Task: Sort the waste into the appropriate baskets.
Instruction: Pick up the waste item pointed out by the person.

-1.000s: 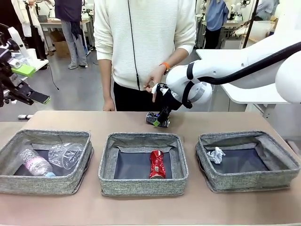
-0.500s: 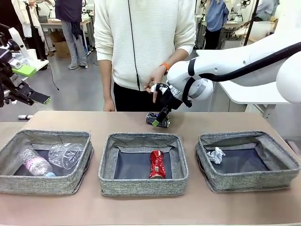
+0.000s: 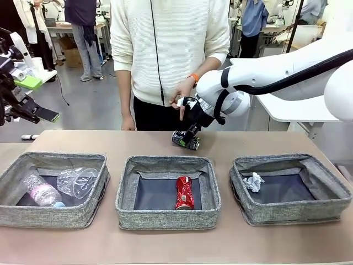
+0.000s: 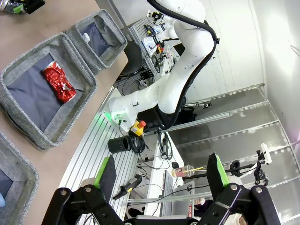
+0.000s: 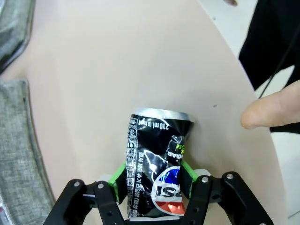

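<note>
My right gripper (image 3: 190, 134) is shut on the crushed dark printed can (image 3: 185, 140), low over the table's far side, beyond the middle basket (image 3: 165, 163). In the right wrist view, green pads clamp both sides of the can (image 5: 157, 159) inside the right gripper (image 5: 153, 177). A crushed red can (image 3: 184, 192) lies in the middle basket. The left basket (image 3: 55, 160) holds a clear bottle (image 3: 43, 193) and a clear cup (image 3: 77, 181). The right basket (image 3: 287, 161) holds a white paper wad (image 3: 253, 181). My left gripper (image 4: 161, 174) is open and holds nothing, well off the table.
A person in a white sweater stands at the far edge, one hand (image 3: 182, 91) just behind my right gripper; a thumb (image 5: 272, 110) shows near the can. The left wrist view takes in the middle basket (image 4: 28, 70) and the red can (image 4: 58, 82) from the side.
My right gripper has closed on the dark can, which was lying between its open fingers. The can has shifted slightly. The left arm has not moved.
</note>
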Action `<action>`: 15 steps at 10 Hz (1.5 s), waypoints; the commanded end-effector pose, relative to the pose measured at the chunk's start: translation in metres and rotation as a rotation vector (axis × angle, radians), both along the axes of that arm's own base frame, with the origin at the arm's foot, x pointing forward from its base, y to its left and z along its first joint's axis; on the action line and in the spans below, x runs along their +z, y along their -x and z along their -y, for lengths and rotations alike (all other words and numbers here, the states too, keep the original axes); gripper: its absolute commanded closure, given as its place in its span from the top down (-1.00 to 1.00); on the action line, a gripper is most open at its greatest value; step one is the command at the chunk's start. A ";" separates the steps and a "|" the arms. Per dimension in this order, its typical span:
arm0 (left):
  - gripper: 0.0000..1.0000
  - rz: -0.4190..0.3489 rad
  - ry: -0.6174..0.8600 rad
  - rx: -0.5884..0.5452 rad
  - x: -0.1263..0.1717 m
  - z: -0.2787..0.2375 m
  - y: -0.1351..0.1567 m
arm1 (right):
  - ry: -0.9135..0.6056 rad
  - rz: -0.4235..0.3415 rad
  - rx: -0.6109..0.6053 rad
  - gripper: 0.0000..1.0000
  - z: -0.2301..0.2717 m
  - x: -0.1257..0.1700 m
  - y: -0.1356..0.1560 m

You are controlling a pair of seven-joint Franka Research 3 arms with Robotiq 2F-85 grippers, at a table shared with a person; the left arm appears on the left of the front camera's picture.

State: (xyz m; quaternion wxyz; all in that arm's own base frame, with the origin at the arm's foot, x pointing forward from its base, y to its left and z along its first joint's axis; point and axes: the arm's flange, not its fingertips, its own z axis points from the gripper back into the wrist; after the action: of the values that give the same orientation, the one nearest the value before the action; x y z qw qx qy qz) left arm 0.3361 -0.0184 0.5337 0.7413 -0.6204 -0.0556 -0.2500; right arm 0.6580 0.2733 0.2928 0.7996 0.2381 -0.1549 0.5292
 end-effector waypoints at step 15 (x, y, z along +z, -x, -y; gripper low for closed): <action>1.00 0.020 0.028 -0.005 0.002 0.001 0.000 | 0.202 -0.158 -0.766 -0.22 0.092 0.183 0.213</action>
State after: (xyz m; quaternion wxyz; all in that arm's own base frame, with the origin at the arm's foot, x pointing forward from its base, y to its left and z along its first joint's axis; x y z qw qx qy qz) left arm 0.3359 -0.0188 0.5342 0.7413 -0.6200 -0.0557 -0.2508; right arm 0.4213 0.1860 0.4714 0.9744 0.1307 -0.1168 0.1410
